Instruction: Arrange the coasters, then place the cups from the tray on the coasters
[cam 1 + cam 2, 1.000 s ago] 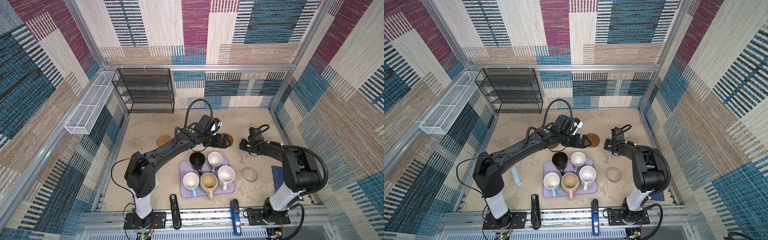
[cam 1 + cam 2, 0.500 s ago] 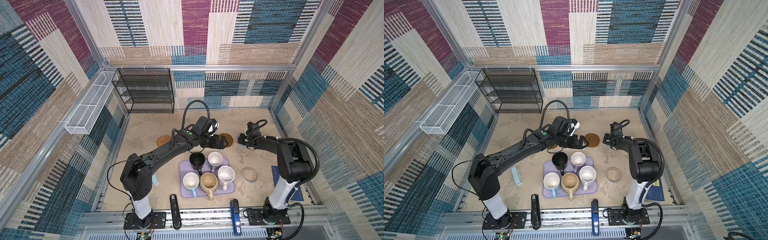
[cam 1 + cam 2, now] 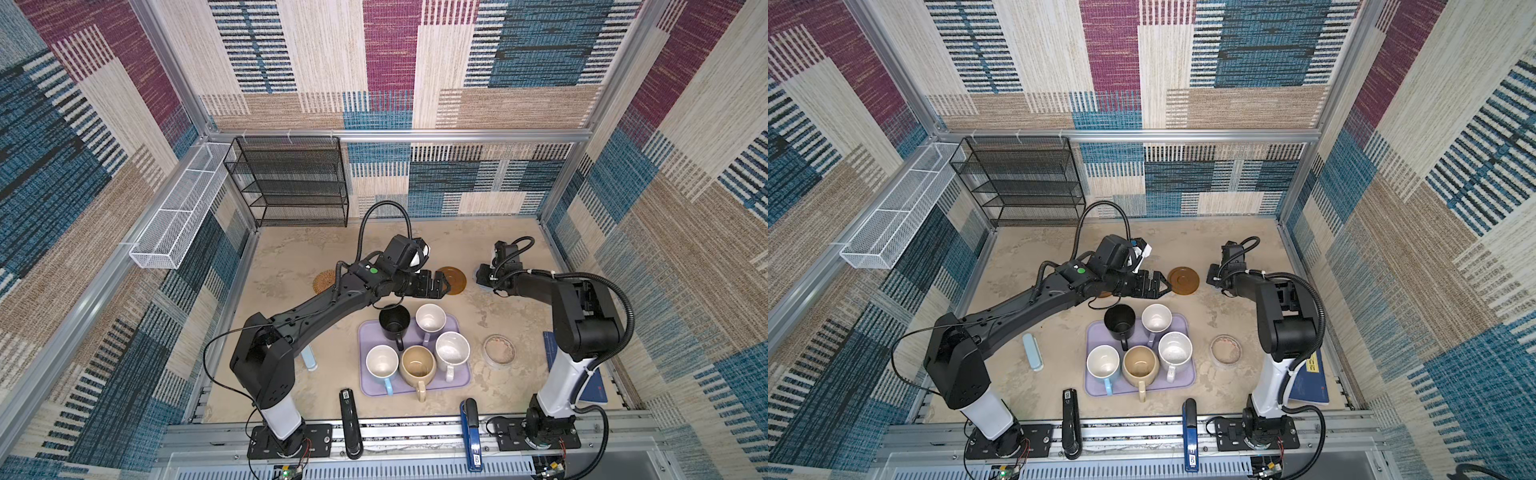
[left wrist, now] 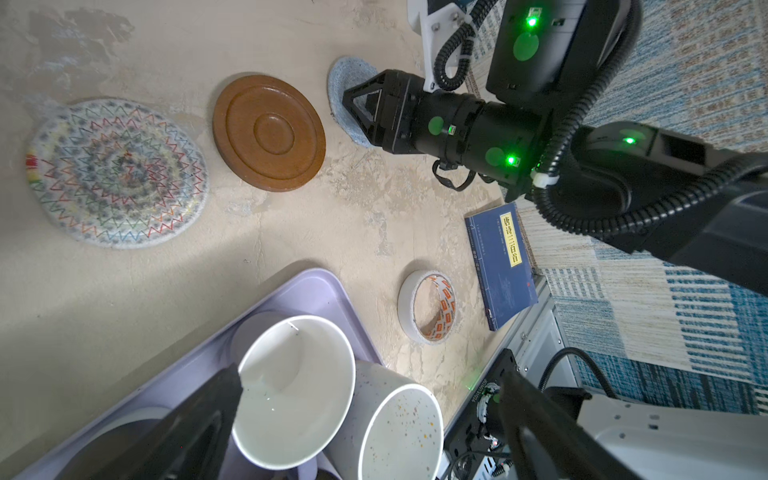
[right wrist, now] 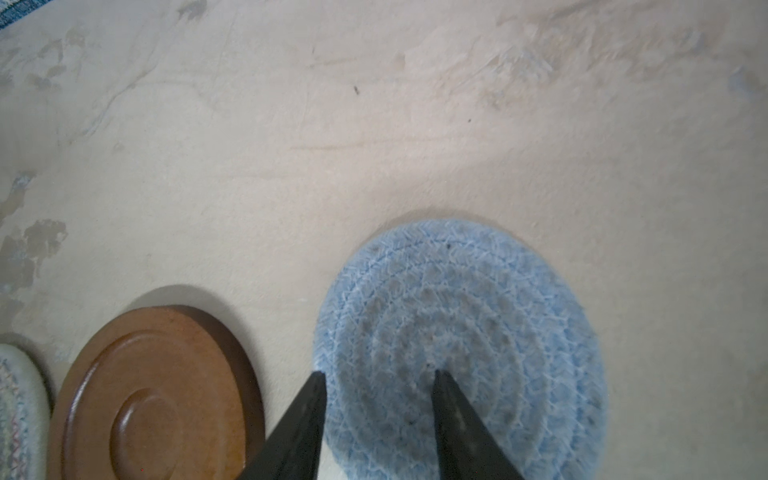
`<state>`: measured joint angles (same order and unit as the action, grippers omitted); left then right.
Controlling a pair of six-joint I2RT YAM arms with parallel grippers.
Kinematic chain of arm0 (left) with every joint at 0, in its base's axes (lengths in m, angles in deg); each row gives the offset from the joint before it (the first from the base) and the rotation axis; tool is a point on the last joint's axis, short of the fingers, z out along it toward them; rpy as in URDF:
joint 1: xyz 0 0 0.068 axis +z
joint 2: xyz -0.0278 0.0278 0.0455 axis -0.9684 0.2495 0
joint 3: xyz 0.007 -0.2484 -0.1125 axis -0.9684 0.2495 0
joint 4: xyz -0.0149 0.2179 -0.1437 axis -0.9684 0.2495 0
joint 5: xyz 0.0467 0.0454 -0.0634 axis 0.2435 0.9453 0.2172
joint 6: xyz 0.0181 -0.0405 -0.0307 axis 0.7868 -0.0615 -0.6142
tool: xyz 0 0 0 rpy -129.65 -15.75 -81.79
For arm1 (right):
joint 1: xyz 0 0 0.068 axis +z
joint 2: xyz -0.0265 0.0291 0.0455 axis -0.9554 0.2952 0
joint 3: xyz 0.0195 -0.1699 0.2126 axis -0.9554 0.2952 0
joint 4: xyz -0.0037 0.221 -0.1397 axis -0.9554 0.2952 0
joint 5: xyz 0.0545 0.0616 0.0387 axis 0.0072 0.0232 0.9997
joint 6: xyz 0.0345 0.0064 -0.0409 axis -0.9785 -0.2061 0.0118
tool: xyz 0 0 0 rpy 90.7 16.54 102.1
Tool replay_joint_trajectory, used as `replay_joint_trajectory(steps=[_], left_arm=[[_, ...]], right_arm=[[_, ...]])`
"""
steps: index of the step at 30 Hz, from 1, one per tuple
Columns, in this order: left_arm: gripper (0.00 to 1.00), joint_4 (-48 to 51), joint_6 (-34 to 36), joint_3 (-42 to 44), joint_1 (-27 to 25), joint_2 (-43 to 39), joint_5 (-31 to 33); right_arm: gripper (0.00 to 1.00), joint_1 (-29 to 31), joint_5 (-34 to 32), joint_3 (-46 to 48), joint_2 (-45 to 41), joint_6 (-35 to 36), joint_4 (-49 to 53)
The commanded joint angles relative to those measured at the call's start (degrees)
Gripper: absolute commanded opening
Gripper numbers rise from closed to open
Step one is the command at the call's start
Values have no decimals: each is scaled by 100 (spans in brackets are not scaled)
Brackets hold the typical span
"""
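- Clearly the coasters come first: the blue woven coaster (image 5: 457, 324), the brown wooden coaster (image 5: 158, 395) and the white zigzag-stitched coaster (image 4: 116, 172) lie flat in a row on the bench (image 3: 291, 257) beyond the tray (image 3: 366, 334). They are near each other but apart, which I judge leaves each mug its own seat.
- A rattan coaster (image 3: 325, 281) lies further left along that line; a fifth I cannot find.
- The right end effector (image 5: 378, 374) points down at the blue coaster, fingers partway apart, one tip at its rim and one near its middle. Nothing is clamped, and whether the tips press it I cannot tell. Probably it is nudging this end piece into line.
- The left end effector (image 3: 444, 286) hangs with its jaws spread wide and empty, just beside the wooden coaster, likely waiting its turn.
- All five cups are in the tray, crowded close: black mug (image 3: 394, 323), lavender mug (image 3: 431, 318), light blue mug (image 3: 381, 362), beige mug (image 3: 418, 365), speckled white mug (image 3: 452, 349). Fingers will find little room between them.
- The left arm (image 3: 332, 303) lies across the row and hides the stitched coaster in both top views.
- A roll of tape (image 3: 498, 350) and a blue book (image 4: 500, 266) lie right of the tray, a black stapler (image 3: 348, 419) and a blue stapler (image 3: 471, 432) at the front edge, a black wire rack (image 3: 291, 183) at the back. None of them blocks the row.
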<state>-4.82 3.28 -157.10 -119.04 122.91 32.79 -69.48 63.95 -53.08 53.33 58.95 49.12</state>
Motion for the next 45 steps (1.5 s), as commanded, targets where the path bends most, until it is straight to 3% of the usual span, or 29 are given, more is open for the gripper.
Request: replay_joint_trajectory(steps=[1,6,34,36,39,40,45], left_arm=[[100,-138,-57,43,8,-95,113],[100,-122,-84,76,7,-129,152],[100,461,70,171,24,-648,744],[100,586,65,226,24,-788,841],[100,897,106,287,29,-1033,930],[100,969,124,332,23,-1137,906],[100,1449,98,549,24,-1605,1075]], right_arm=[[45,7,220,51,0,6,664],[43,13,467,147,-19,-9,559],[44,16,57,-265,-419,48,681],[50,16,107,-288,-624,51,684],[94,57,57,-439,-973,3,886],[99,81,36,-493,-1102,7,982],[100,122,430,-757,-1631,105,1478]])
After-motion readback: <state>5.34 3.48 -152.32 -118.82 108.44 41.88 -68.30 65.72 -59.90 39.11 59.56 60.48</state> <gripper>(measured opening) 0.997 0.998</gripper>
